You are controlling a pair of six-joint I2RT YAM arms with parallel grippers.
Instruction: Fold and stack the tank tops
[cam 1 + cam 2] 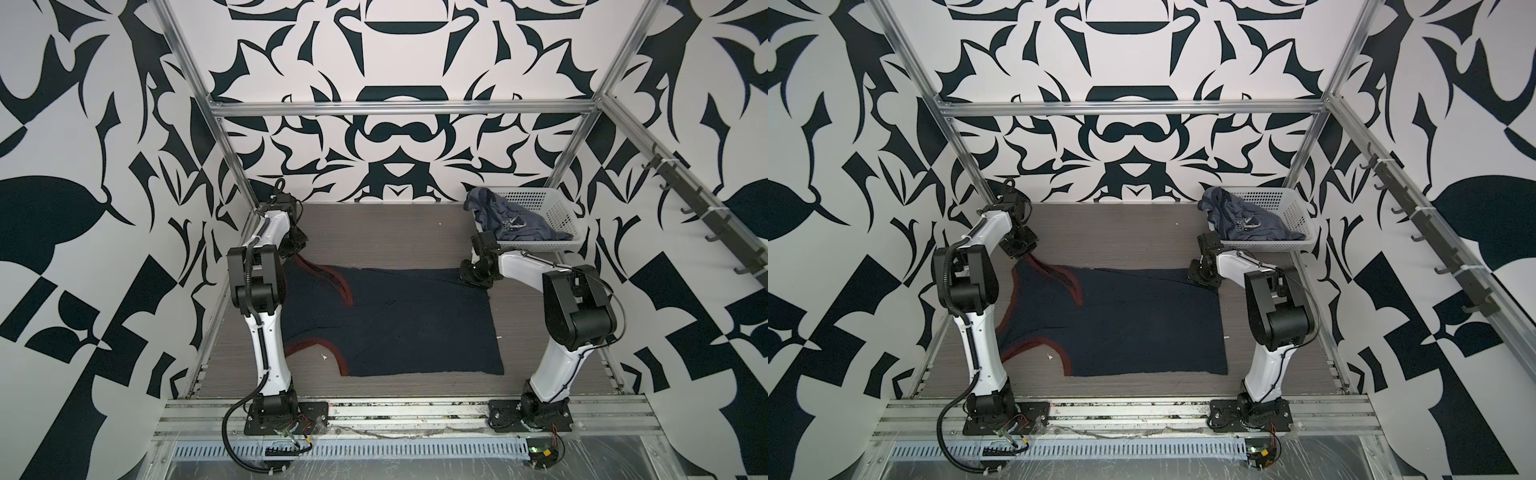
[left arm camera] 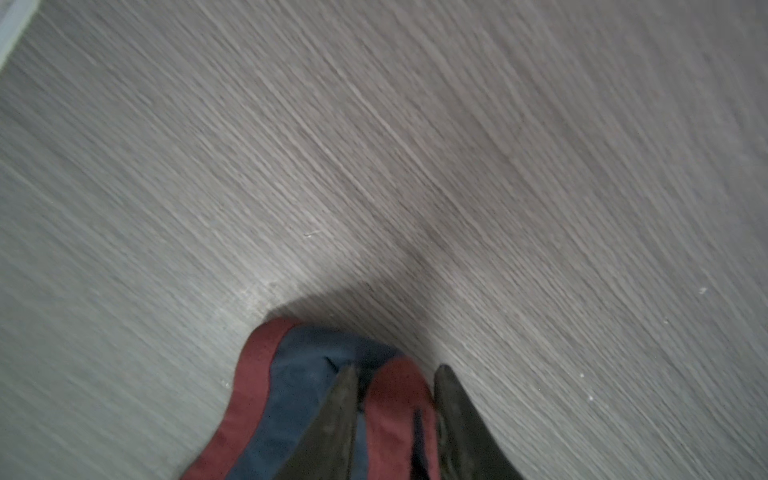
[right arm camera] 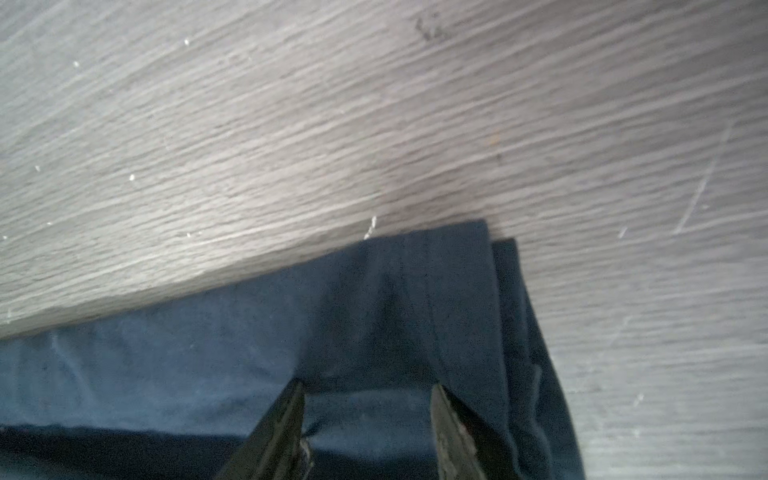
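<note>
The navy tank top (image 1: 407,316) lies spread flat in the middle of the desk (image 1: 374,232), with its red-trimmed straps toward the left arm and its hem toward the right. The blue tank top (image 1: 511,220) sits crumpled in the white basket (image 1: 557,216) at the far right corner, partly hanging over the rim, and looks untouched.

At the far strap (image 2: 399,399), the left tool (image 2: 395,370) has its jaws narrowly apart on either side of the red trim. The wrist view does not show whether they are pinching it yet. The right tool (image 3: 368,386) is down on the far hem corner (image 3: 457,270) with its jaws apart and the tips on the cloth, gripping nothing.

This looks like the start of the first fold on the navy top, taking hold of its far edge at both ends. The next move calls for both tools to close firmly on the cloth, catching both layers at the strap and the hem. They would then lift together and carry that edge toward the near side, keeping it taut so it lands straight.
</note>
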